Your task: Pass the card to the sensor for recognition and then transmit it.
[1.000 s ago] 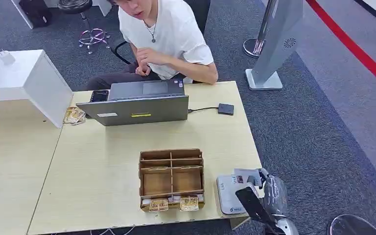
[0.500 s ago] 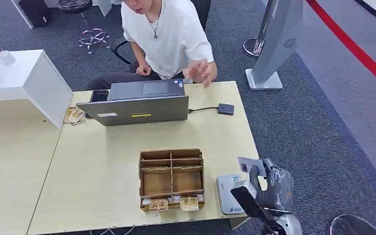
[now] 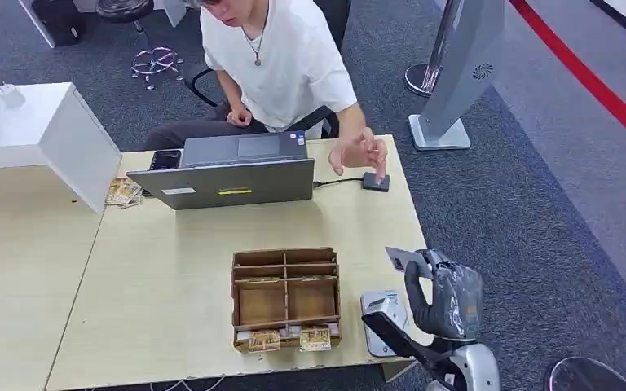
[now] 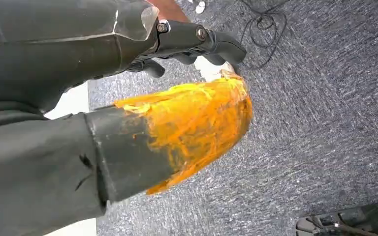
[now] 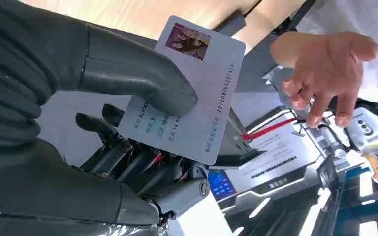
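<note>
Beside sensor point(image 3: 381, 319): divided box point(image 3: 285, 297); behind, laptop point(image 3: 227, 173), person's hand point(image 3: 360, 151)

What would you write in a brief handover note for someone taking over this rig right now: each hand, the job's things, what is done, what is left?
Right hand: pinches the card between thumb and fingers, raised above the table's right edge.
Left hand: hangs over carpet, fingers open, holding nothing visible.
Card reader: on the table's front right corner, below the card.
Person's hand: reaching out by the laptop.
Done: card lifted off the reader.
Left: pass the card to the person.
</note>
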Robot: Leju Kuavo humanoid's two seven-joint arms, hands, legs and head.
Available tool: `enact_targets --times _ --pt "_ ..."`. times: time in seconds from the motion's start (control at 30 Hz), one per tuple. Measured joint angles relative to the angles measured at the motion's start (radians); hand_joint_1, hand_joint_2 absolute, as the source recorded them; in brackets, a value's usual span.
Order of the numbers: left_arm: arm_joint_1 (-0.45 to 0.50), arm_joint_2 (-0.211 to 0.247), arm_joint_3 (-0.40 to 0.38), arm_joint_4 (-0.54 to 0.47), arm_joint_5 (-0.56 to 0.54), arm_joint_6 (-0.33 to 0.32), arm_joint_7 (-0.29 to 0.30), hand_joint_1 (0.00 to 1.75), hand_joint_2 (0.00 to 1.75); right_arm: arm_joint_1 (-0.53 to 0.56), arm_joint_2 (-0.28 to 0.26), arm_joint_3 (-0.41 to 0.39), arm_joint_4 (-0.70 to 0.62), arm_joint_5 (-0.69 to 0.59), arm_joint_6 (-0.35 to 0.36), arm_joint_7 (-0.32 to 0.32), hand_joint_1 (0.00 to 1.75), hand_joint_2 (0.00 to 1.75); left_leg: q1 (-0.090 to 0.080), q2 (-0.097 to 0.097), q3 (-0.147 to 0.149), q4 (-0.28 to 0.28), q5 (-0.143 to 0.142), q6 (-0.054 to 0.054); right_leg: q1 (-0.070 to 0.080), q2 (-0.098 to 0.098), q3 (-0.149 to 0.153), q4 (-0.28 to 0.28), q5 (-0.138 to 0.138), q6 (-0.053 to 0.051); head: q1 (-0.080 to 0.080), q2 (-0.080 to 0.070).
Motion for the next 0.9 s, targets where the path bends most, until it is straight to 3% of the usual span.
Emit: enact_targets --times 0.53,0.83,0.87,0.9 --pt "-0.001 0.009 -0.028 0.000 -0.005 -0.013 -0.003 0.00 0.00 -0.114 0.015 0.080 0.042 0.136 0.000 0.036 1.75 1.75 0.000 0.000 0.000 0.000 0.000 0.000 0.000 0.000 0.000 0.000 0.000 0.000 0.000 0.000" --pt "0.000 0.011 -0.050 0.000 -0.005 -0.017 -0.010 0.00 0.00 -0.174 0.025 0.106 0.066 0.196 0.000 0.096 1.75 1.75 0.000 0.000 0.000 0.000 0.000 0.000 0.000 0.000 0.000 0.000 0.000 0.000 0.000 0.000" --pt "0.000 0.011 -0.051 0.000 -0.005 -0.016 -0.011 0.00 0.00 -0.177 0.025 0.109 0.069 0.197 0.000 0.099 0.98 1.75 0.000 0.000 0.000 0.000 0.000 0.000 0.000 0.000 0.000 0.000 0.000 0.000 0.000 0.000" --pt "0.000 0.012 -0.051 0.000 -0.005 -0.016 -0.011 0.00 0.00 -0.179 0.025 0.111 0.072 0.199 0.000 0.102 0.33 1.75 0.000 0.000 0.000 0.000 0.000 0.000 0.000 0.000 0.000 0.000 0.000 0.000 0.000 0.000"
